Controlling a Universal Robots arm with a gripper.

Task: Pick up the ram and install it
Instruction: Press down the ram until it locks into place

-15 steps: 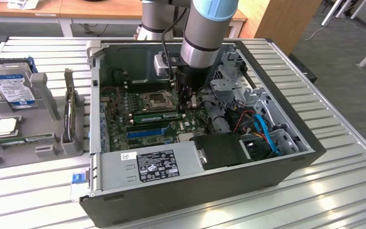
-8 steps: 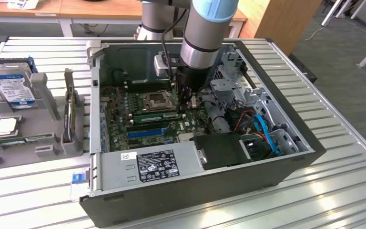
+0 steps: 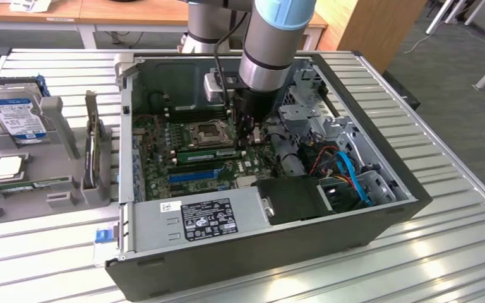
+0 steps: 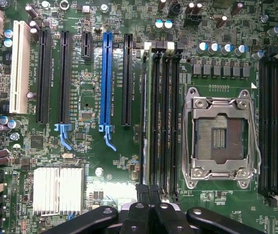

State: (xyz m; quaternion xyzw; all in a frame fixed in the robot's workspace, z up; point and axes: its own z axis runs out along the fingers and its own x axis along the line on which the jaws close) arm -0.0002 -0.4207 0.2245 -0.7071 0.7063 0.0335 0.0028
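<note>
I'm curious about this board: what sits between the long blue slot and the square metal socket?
In the wrist view: one black slot, then a bank of memory slots, the first seemingly holding the green ram edge-on.

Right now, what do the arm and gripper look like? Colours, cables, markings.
The arm is a silver-grey cylinder with a light-blue joint cover and a black ring band. A black cable runs down beside it to a small pale box at the wrist. The gripper is matte black, with two narrow fingers on curved linkage bars with round pivot pins. No readable markings.
</note>
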